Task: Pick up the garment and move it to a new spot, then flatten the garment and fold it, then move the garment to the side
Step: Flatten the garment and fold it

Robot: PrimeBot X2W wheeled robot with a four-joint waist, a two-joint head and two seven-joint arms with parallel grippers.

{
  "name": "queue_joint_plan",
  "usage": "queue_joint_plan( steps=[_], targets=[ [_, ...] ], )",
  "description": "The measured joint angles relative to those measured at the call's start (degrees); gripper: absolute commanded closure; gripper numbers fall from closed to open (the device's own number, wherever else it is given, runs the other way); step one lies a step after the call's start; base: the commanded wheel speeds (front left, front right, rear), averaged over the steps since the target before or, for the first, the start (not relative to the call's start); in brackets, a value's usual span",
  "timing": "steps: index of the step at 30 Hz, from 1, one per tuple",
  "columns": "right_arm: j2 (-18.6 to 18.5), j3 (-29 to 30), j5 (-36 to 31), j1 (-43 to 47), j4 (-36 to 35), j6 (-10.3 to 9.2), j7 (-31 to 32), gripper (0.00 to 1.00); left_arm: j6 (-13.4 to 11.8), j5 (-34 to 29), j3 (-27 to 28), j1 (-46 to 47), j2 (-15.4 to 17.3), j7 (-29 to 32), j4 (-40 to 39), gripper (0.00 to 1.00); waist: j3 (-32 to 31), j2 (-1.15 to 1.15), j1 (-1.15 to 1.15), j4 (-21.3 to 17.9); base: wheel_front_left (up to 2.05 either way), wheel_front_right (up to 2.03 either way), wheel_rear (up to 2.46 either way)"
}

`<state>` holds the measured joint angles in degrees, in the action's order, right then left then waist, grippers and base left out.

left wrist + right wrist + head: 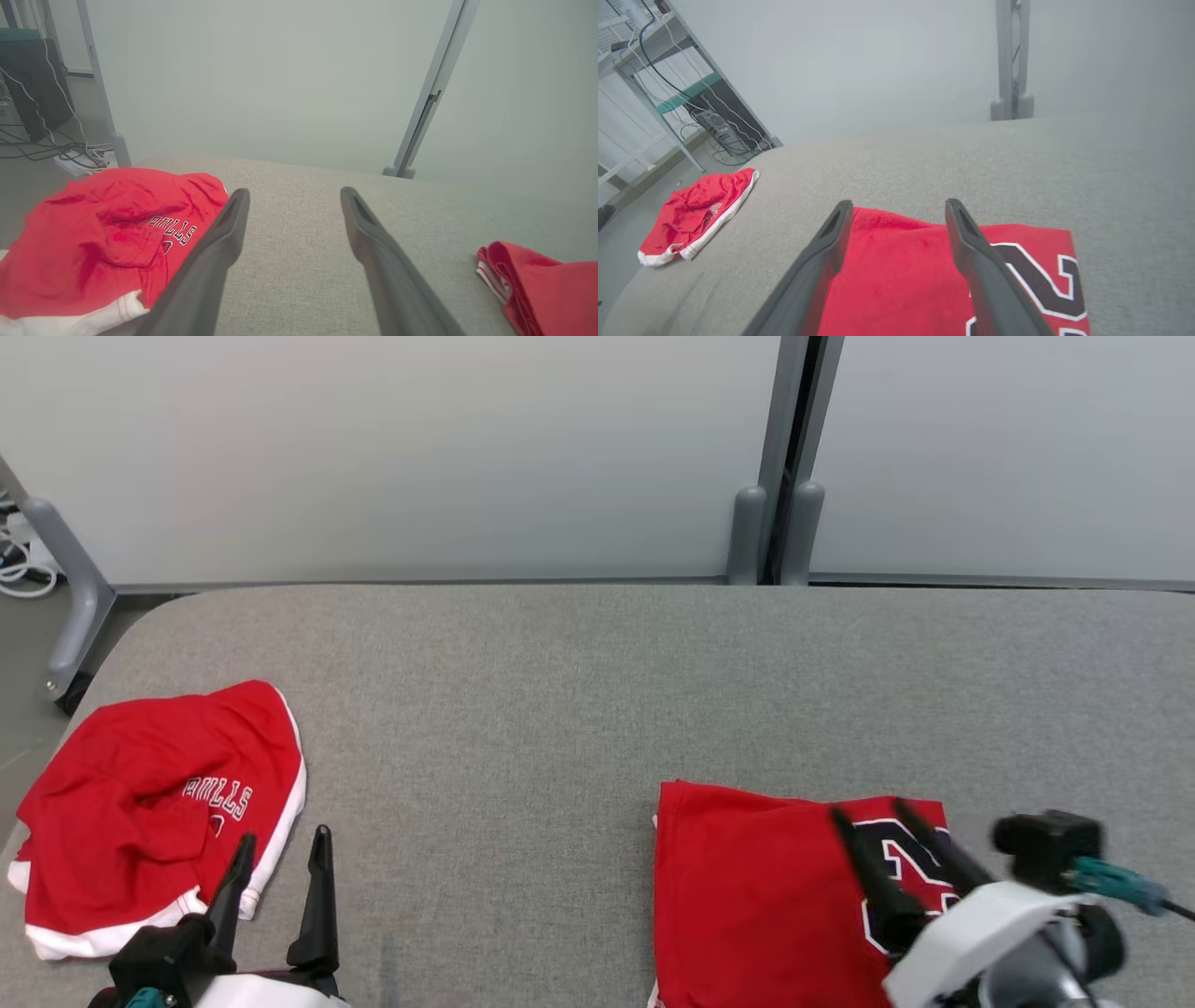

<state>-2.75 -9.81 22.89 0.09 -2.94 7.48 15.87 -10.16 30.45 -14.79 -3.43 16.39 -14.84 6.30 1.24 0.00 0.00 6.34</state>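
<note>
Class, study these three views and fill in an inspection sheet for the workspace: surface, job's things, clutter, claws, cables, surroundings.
Surface: grey fabric table.
Job's things: folded red garment at the right, number showing; crumpled red garment at the left, near the table edge.
Clutter: nothing seen.
Claws: left claw open, beside the crumpled garment; right claw open, over the folded garment.
Cables: loose cables on the floor to the left.
Surroundings: pale partition panels on grey posts behind the table.
</note>
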Motion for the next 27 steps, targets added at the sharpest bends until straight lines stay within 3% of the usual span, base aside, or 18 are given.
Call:
queue_joint_plan(
  steps=[9, 19, 27],
  targets=[
    [-0.01, 11.48, -2.03, -0.24, 2.68, 0.00, -13.93, 0.00, 0.52, -3.37, 3.09, -2.34, -0.86, -0.08, -2.36, 0.00, -2.96, 0.00, 0.00, -1.66, 0.00, 0.00, 0.00],
    [-0.01, 14.52, -12.35, -1.18, 10.01, 0.00, -16.06, 0.00, 2.16, -7.11, 4.16, -3.14, -1.27, -0.15, 0.93, 0.00, -4.23, 0.00, 0.00, -2.05, 0.00, 0.00, 0.00],
    [0.02, 14.15, -13.56, -2.06, 15.39, 0.00, -15.07, 0.00, 2.86, -8.03, 4.00, -3.20, 0.35, 0.11, 6.34, 0.00, -5.16, 0.00, 0.00, -2.25, 0.00, 0.00, 0.00]
  ],
)
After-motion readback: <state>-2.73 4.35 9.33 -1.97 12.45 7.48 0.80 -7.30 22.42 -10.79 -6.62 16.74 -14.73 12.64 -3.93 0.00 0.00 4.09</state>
